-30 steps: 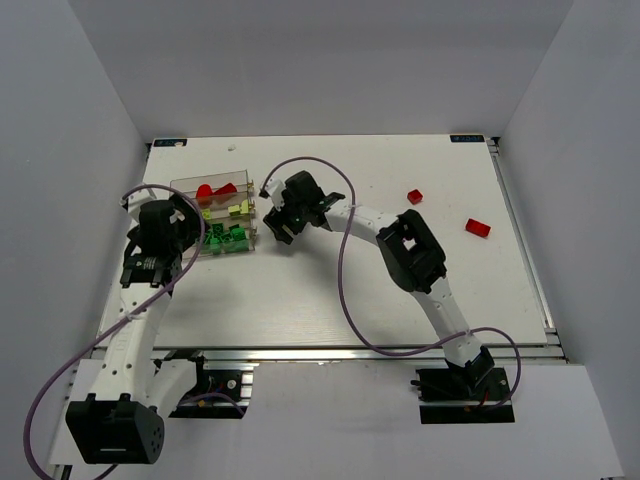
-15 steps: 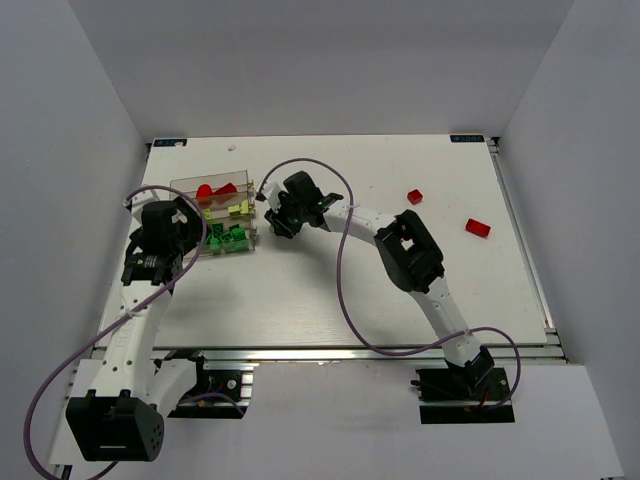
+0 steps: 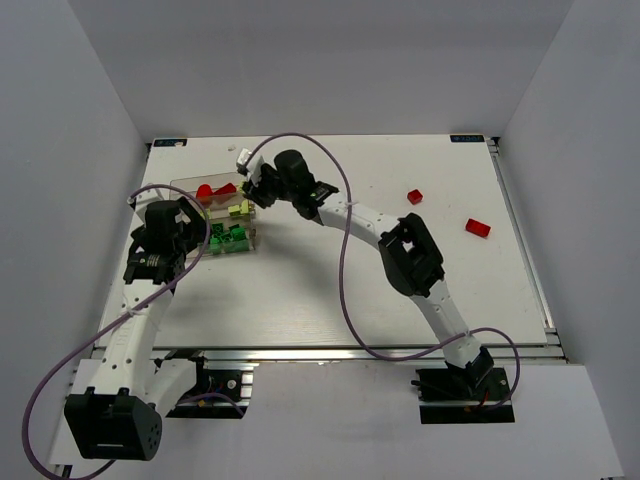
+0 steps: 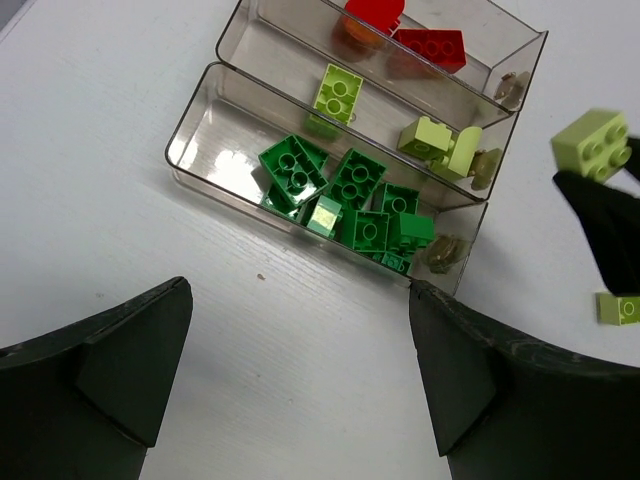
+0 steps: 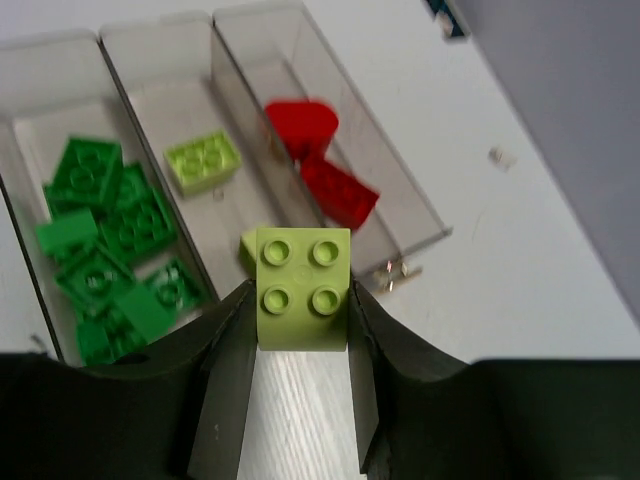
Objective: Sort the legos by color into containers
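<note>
One lime brick (image 5: 304, 275), studs facing the wrist camera, is pinched between the two fingers of the right pincer (image 5: 300, 300), one finger pressed against each of its opposite sides. It is held at the short end of the clear tray (image 5: 215, 18) and touches neither the tray nor the table (image 3: 330, 290). In the right wrist view it is lined up roughly with the wall between the middle and red compartments. From the left wrist view it is seen just beyond that end rather than over a compartment.

Three compartments are filled by colour. Dark green bricks (image 4: 355, 185) are heaped in one, lime bricks (image 4: 338, 92) lie in the middle one, and red bricks (image 4: 428, 45) are in the third.

The left pincer (image 4: 295, 350) is spread wide and grips nothing. It is poised above bare table just beside the long wall of the green compartment.

A loose lime brick (image 4: 618, 308) lies on the table near the tray's end. Two loose red bricks (image 3: 415, 196) (image 3: 478, 228) are well apart from the tray, towards the right side of the table.
</note>
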Controlling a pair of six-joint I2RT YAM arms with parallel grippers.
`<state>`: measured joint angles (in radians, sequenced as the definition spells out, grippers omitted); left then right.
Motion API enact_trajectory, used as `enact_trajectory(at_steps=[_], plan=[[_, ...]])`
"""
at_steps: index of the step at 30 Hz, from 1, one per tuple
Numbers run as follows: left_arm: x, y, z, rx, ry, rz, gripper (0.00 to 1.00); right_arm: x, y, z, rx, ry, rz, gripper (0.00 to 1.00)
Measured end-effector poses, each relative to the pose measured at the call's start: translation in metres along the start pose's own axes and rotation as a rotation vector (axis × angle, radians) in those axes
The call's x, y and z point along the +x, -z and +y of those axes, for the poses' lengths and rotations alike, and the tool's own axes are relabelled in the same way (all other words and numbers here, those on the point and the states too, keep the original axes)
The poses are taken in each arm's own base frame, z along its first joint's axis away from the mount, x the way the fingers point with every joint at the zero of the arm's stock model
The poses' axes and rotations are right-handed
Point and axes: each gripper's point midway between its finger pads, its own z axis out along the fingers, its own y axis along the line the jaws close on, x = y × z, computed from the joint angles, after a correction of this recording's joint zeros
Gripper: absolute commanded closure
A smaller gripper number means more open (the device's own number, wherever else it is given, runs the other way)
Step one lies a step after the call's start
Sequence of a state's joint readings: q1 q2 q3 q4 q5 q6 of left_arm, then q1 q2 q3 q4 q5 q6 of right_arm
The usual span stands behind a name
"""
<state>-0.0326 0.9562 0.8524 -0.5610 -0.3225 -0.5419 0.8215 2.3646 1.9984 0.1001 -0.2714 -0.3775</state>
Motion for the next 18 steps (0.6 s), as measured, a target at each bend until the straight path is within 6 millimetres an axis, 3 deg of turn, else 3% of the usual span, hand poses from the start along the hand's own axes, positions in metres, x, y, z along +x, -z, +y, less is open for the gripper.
enact_trajectory(at_steps=[4, 7, 13, 18], plan=[[-0.001, 0.0, 0.002, -0.009, -0.006, -0.005, 0.02, -0.043, -0.013, 0.005, 0.027, 0.046, -0.133, 1.0], [-0.001, 0.0, 0.003, -0.014, -0.011, -0.007, 0.02, -0.054, -0.024, 0.014, 0.046, 0.065, -0.193, 0.99], [-0.001, 0.0, 0.006, -0.029, -0.018, -0.009, 0.02, -0.034, -0.062, 0.03, 0.081, 0.051, -0.222, 0.95], [-0.001, 0.0, 0.008, -0.036, -0.021, -0.01, 0.02, -0.005, -0.076, 0.032, 0.117, 0.036, -0.199, 0.94]])
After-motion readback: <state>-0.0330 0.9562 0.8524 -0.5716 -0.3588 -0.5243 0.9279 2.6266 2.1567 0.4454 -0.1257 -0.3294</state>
